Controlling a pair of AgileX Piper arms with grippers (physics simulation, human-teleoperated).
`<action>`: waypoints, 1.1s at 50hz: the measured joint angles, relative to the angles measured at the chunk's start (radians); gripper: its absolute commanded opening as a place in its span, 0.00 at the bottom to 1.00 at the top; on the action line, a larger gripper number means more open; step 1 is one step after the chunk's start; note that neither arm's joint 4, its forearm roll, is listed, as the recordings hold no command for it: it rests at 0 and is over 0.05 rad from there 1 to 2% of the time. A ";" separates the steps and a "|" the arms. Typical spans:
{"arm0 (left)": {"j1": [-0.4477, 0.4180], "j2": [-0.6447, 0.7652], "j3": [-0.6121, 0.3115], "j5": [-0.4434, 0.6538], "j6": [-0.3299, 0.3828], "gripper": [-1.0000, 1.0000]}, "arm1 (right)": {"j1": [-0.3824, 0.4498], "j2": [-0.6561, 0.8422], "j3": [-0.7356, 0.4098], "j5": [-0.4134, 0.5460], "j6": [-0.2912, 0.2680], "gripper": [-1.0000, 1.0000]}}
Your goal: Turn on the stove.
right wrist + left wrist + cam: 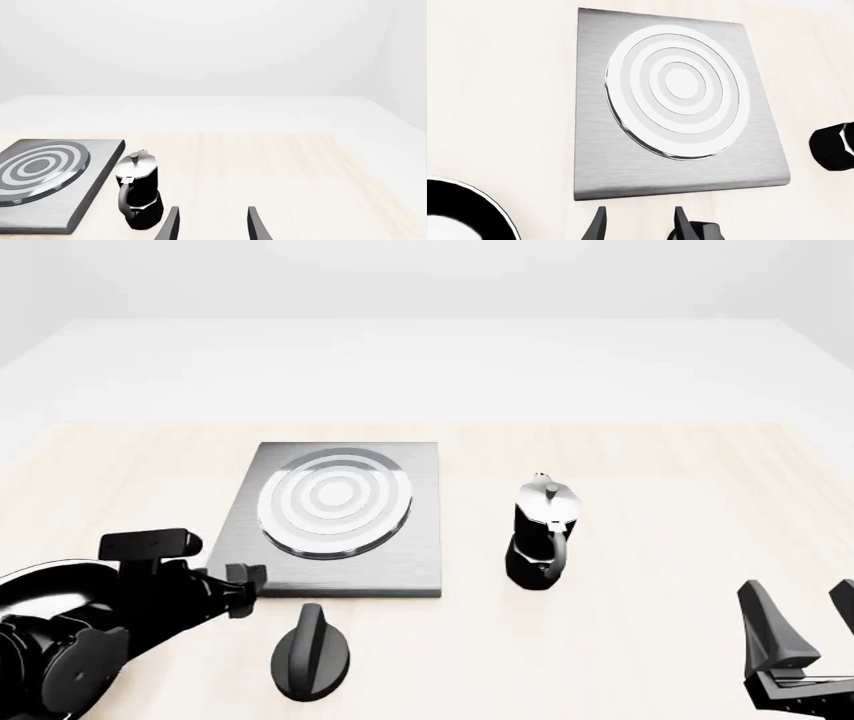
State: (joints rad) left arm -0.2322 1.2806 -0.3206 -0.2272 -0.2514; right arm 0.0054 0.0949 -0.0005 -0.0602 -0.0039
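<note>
The stove is a flat brushed-grey slab with a round burner of concentric silver rings, and it fills the left wrist view as the stove. Its black ridged knob stands on the table in front of the slab's near edge; a black corner of the knob shows beside one finger. My left gripper hovers open at the slab's near left corner, left of the knob and holding nothing; in its own view, the left gripper points at the slab's near edge. My right gripper is open and empty at the near right.
A black-and-silver moka pot stands upright just right of the stove, also seen as the pot and as a black edge of the pot. A black curved shape sits in the left wrist view's corner. Pale wooden table stretches to the right.
</note>
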 measured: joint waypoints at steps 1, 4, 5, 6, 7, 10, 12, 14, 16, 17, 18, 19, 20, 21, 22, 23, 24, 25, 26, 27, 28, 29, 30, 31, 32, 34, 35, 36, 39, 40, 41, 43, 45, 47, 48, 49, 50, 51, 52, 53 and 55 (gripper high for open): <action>0.003 -0.015 0.002 0.007 0.004 1.00 | 0.000 -0.001 0.000 0.001 0.000 1.00; 0.014 -0.061 0.010 0.029 0.016 1.00 | 0.000 -0.005 0.000 0.004 -0.002 1.00; 0.017 -0.076 0.013 0.036 0.019 1.00 | 0.000 -0.006 0.000 0.005 -0.002 1.00; 0.020 -0.092 0.016 0.043 0.022 1.00 | 0.001 -0.008 0.000 0.006 -0.002 1.00; 0.023 -0.107 0.020 0.050 0.024 1.00 | 0.001 -0.009 0.000 0.007 -0.003 1.00; 0.030 -0.151 0.030 0.069 0.031 1.00 | 0.001 -0.012 0.000 0.010 -0.004 1.00; 0.033 -0.188 0.038 0.085 0.040 1.00 | 0.001 -0.014 0.000 0.011 -0.005 1.00; 0.030 -0.229 0.046 0.103 0.045 1.00 | 0.001 -0.017 0.000 0.013 -0.005 1.00; 0.029 -0.268 0.052 0.122 0.049 1.00 | 0.001 -0.020 0.000 0.016 -0.006 1.00; 0.027 -0.289 0.055 0.131 0.052 1.00 | 0.001 -0.023 0.000 0.018 -0.006 1.00; 0.025 -0.309 0.058 0.141 0.055 1.00 | 0.001 -0.025 0.000 0.020 -0.006 1.00; 0.023 -0.331 0.061 0.152 0.057 1.00 | 0.001 -0.028 0.000 0.022 -0.006 1.00; 0.022 -0.352 0.063 0.162 0.061 1.00 | 0.001 -0.030 0.000 0.023 -0.006 1.00; 0.021 -0.375 0.066 0.172 0.066 1.00 | 0.001 -0.032 0.000 0.025 -0.006 1.00; 0.021 -0.400 0.069 0.184 0.074 1.00 | 0.001 -0.036 0.000 0.027 -0.005 1.00; 0.019 -0.425 0.072 0.195 0.080 1.00 | 0.001 -0.039 0.000 0.029 -0.004 1.00; 0.018 -0.448 0.076 0.205 0.085 1.00 | 0.001 -0.043 0.000 0.031 -0.003 1.00; 0.016 -0.471 0.080 0.214 0.090 1.00 | 0.002 -0.046 0.000 0.033 -0.001 1.00; 0.015 -0.493 0.084 0.223 0.094 1.00 | 0.002 -0.050 0.000 0.035 0.000 1.00; 0.013 -0.515 0.088 0.232 0.099 1.00 | 0.002 -0.054 0.000 0.037 0.001 1.00; 0.011 -0.539 0.092 0.242 0.102 1.00 | 0.002 -0.057 0.000 0.038 0.002 1.00; 0.007 -0.563 0.096 0.253 0.103 1.00 | 0.002 -0.059 0.000 0.040 0.003 1.00; 0.005 -0.587 0.100 0.263 0.108 1.00 | 0.002 -0.062 0.000 0.041 0.004 1.00; 0.002 -0.611 0.104 0.273 0.110 1.00 | 0.002 -0.064 0.000 0.043 0.005 1.00; -0.004 -0.636 0.107 0.285 0.109 1.00 | 0.002 -0.066 0.000 0.044 0.005 1.00; -0.017 -0.686 0.114 0.307 0.111 1.00 | 0.003 -0.070 0.000 0.045 0.006 1.00; -0.022 -0.709 0.119 0.316 0.112 1.00 | 0.003 -0.071 0.000 0.046 0.007 1.00; -0.028 -0.732 0.124 0.325 0.113 1.00 | 0.003 -0.072 0.000 0.046 0.007 1.00; -0.047 -0.798 0.137 0.354 0.119 1.00 | 0.003 -0.075 0.000 0.048 0.008 1.00; -0.052 -0.820 0.140 0.364 0.118 1.00 | 0.003 -0.077 0.000 0.048 0.008 1.00; -0.058 -0.842 0.144 0.376 0.119 1.00 | 0.003 -0.078 0.000 0.049 0.008 1.00; -0.067 -0.886 0.150 0.399 0.119 1.00 | 0.003 -0.080 0.000 0.050 0.008 1.00; -0.075 -0.926 0.155 0.420 0.117 1.00 | 0.003 -0.082 0.000 0.051 0.009 1.00; -0.083 -0.970 0.160 0.448 0.113 1.00 | 0.003 -0.083 0.000 0.051 0.009 1.00; -0.087 -0.991 0.162 0.460 0.111 1.00 | 0.003 -0.084 0.000 0.051 0.009 1.00; -0.090 -1.012 0.164 0.474 0.109 1.00 | 0.003 -0.084 0.000 0.052 0.009 1.00; -0.094 -1.036 0.166 0.490 0.104 1.00 | 0.003 -0.085 0.000 0.052 0.009 1.00; -0.097 -1.059 0.166 0.504 0.100 1.00 | 0.003 -0.086 0.000 0.052 0.009 1.00; -0.099 -1.080 0.166 0.518 0.097 1.00 | 0.003 -0.086 0.000 0.052 0.009 1.00; -0.099 -1.099 0.167 0.530 0.095 1.00 | 0.002 -0.087 0.000 0.052 0.009 1.00; -0.095 -1.132 0.170 0.549 0.092 1.00 | 0.002 -0.088 0.000 0.052 0.009 1.00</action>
State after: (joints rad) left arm -0.3275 0.1481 -0.1504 0.3218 -0.1590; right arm 0.0078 0.0072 -0.0004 -0.0081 0.0053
